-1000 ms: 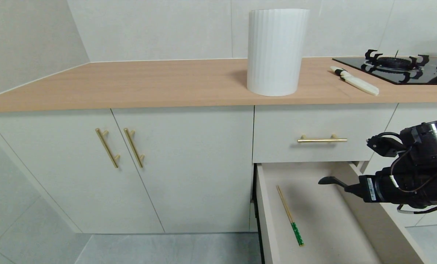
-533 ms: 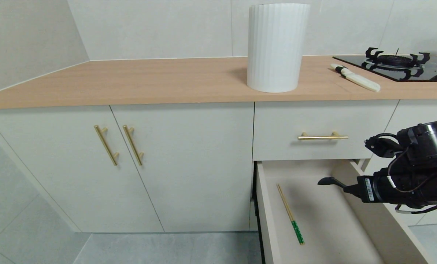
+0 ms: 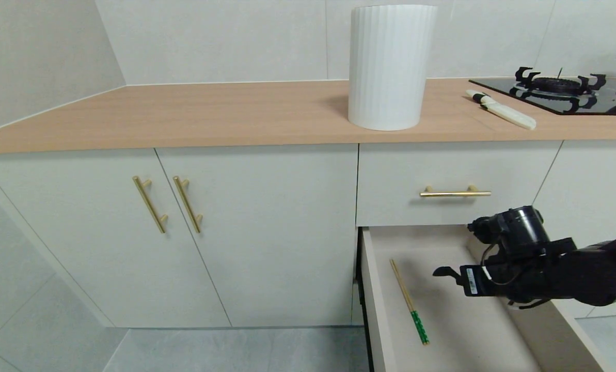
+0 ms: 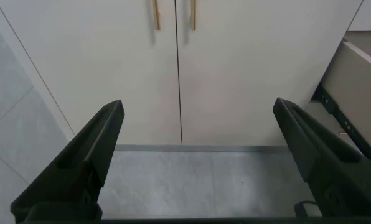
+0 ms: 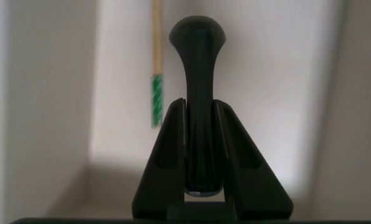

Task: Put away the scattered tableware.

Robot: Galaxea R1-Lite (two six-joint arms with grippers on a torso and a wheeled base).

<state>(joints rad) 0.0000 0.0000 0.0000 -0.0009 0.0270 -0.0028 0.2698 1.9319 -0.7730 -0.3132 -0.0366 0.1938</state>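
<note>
Clamping black utensil, right tool; chopsticks leftward.

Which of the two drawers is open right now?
The lower drawer, pulled out with green-tipped chopsticks lying inside. The upper drawer, the one with the gold bar handle, is shut.

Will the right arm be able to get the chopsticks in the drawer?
Probably yes. The drawer is open, the chopsticks lie bare on its floor, and the right gripper hangs over it nearby, though shut.
</note>
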